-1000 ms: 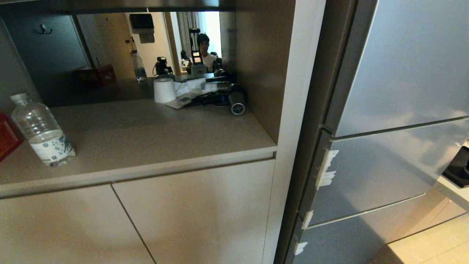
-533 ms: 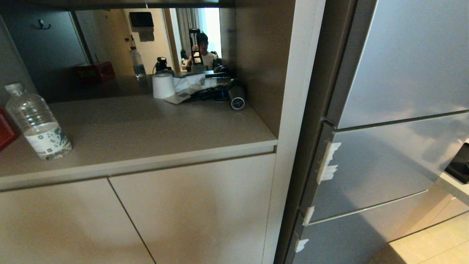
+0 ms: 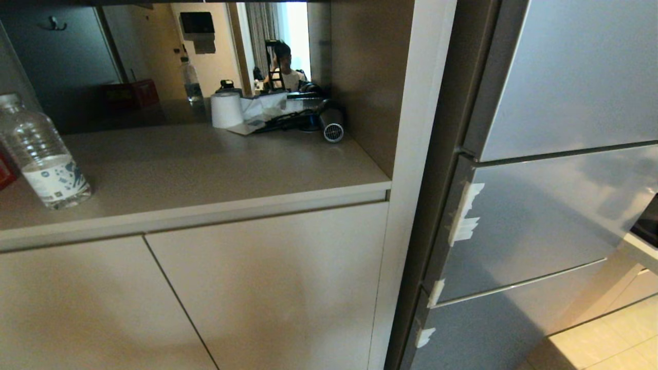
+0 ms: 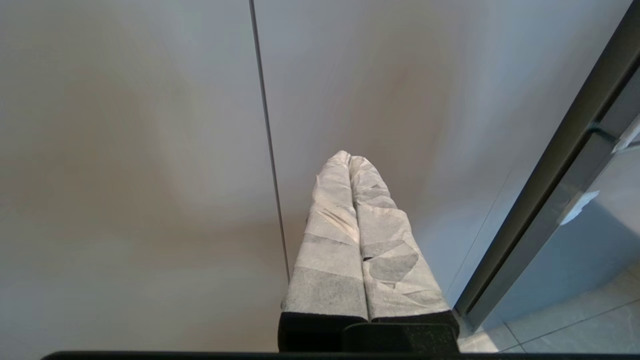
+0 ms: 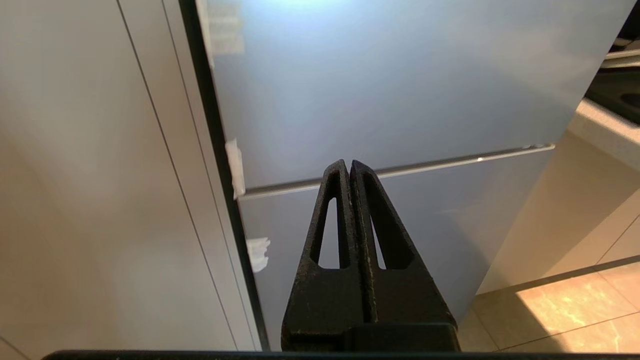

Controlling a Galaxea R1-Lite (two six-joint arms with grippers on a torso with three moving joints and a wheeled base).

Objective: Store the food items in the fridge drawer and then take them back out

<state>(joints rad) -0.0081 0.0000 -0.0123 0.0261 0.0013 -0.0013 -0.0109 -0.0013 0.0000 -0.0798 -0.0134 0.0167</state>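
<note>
The food items are out of view. The tall silver fridge [image 3: 555, 103] fills the right of the head view with all its flat silver-grey fronts shut; which one fronts the fridge drawer I cannot tell. Neither arm shows in the head view. My left gripper [image 4: 350, 156], wrapped in white tape, is shut on nothing and faces the beige cabinet doors [image 4: 150, 150]. My right gripper [image 5: 349, 162], black, is shut and empty; it faces a seam between two fridge fronts [image 5: 425, 225], apart from them.
On the counter [image 3: 205, 169] stand a clear water bottle [image 3: 41, 154], a red tin box edge [image 3: 4, 172], a paper roll [image 3: 226, 109] and a hair dryer [image 3: 331, 128]. A mirror behind reflects a person [image 3: 282, 67]. Beige cabinet doors [image 3: 267, 288] lie below, tiled floor [image 3: 606, 339] at the right.
The whole head view has shifted: counter, bottle and fridge seams sit higher in the picture, so the camera has moved. Nothing on the counter has moved.
</note>
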